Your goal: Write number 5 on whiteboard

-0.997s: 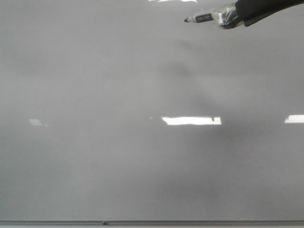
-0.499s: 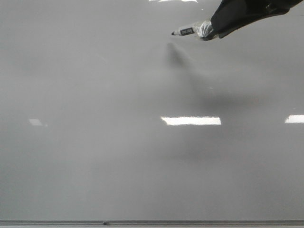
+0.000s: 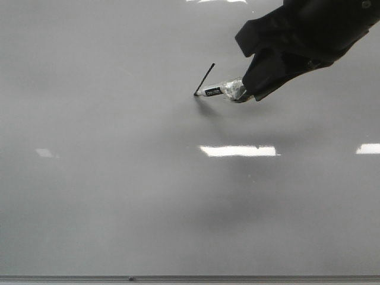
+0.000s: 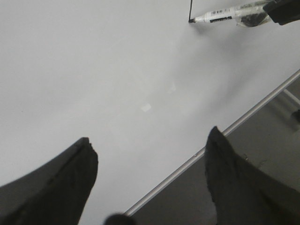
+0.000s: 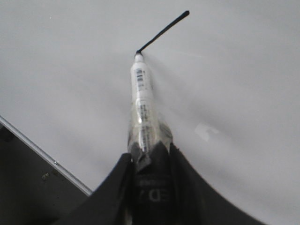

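Observation:
The whiteboard point(image 3: 119, 178) fills the front view, glossy pale grey with bright reflections. My right gripper point(image 3: 248, 89) is shut on a white marker point(image 3: 219, 91) wrapped in clear tape. The marker tip touches the board at the lower end of one short slanted black stroke point(image 3: 204, 79). No full number 5 shows, only this stroke. In the right wrist view the marker point(image 5: 142, 103) points away from my gripper point(image 5: 150, 157) to the stroke point(image 5: 164, 31). My left gripper point(image 4: 150, 150) is open and empty over the board point(image 4: 93, 70); the marker point(image 4: 220, 14) shows far off.
The board's thin grey frame edge point(image 3: 190, 278) runs along the near side, and also shows in the left wrist view point(image 4: 243, 117) and in the right wrist view point(image 5: 42, 157). Beyond the frame lies a darker grey surface point(image 4: 262, 159).
My right gripper came down and toward me with the marker. The tip met the board and drew a short slanted black stroke that was not there before.

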`<state>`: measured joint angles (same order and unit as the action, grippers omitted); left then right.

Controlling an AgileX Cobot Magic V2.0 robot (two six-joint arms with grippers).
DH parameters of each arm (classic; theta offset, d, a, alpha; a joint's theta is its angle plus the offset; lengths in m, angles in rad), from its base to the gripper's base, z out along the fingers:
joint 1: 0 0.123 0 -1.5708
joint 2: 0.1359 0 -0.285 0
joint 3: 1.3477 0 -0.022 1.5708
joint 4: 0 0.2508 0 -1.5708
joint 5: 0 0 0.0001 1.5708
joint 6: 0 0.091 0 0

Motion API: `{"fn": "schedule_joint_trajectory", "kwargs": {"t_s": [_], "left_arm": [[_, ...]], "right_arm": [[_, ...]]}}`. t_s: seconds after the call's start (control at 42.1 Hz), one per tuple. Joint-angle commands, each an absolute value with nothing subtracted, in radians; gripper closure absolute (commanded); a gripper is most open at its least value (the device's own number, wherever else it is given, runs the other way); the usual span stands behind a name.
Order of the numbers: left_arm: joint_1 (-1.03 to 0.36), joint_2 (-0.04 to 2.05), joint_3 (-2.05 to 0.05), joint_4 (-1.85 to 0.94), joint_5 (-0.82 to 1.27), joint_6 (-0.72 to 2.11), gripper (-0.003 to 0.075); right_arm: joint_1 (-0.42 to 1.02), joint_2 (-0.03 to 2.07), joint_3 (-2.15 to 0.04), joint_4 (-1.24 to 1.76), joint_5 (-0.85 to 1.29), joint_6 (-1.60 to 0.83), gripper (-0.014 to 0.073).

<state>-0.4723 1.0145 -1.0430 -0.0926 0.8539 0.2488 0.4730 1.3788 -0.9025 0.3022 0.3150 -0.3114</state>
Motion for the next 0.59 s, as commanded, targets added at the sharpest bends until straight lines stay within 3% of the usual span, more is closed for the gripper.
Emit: {"fn": "schedule_joint_trajectory", "kwargs": {"t_s": [0.0,0.356,0.57], "left_arm": [[-0.467,1.004,-1.07,-0.107,0.787,0.242,0.0247],[-0.467,1.004,-1.07,-0.107,0.787,0.242,0.0247],[-0.467,1.004,-1.07,-0.107,0.787,0.242,0.0247]], "right_arm": [[0.473,1.352,-0.934,0.306,0.253,-0.324,0.0653],[0.472,1.352,-0.934,0.305,0.251,-0.324,0.0653],[0.393,1.35,-0.934,0.304,0.33,-0.324,0.0653]]}}
